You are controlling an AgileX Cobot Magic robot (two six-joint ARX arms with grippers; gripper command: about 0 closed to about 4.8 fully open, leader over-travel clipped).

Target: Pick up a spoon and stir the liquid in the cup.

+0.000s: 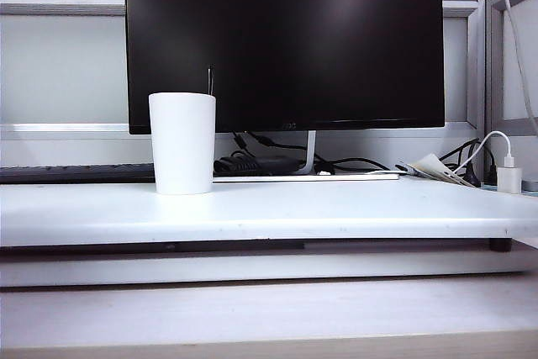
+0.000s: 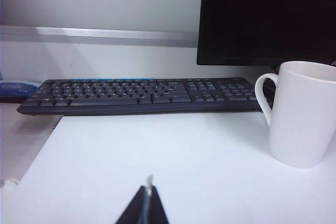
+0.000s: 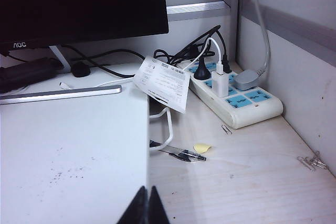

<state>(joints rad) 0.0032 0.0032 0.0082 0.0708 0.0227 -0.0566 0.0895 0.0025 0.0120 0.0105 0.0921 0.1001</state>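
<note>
The tall white cup (image 1: 181, 142) stands on the white raised board (image 1: 336, 208), left of centre and in front of the monitor. The spoon (image 1: 210, 81) shows only as a thin dark handle rising from the cup's right rim; its bowl is hidden inside. Neither gripper appears in the exterior view. In the left wrist view the cup (image 2: 302, 114) stands ahead and off to the side, loop handle facing the keyboard. My left gripper (image 2: 148, 190) is shut, well short of the cup, with a tiny pale sliver at its tips. My right gripper (image 3: 147, 190) is shut with nothing in it, over the board's edge.
A black monitor (image 1: 286, 39) fills the back, with a black keyboard (image 2: 142, 94) behind the board. Beyond the board's right edge lie a power strip (image 3: 236, 95) with plugs and cables, a paper tag (image 3: 163, 83), a pen (image 3: 181, 154) and paper clips (image 3: 312, 162).
</note>
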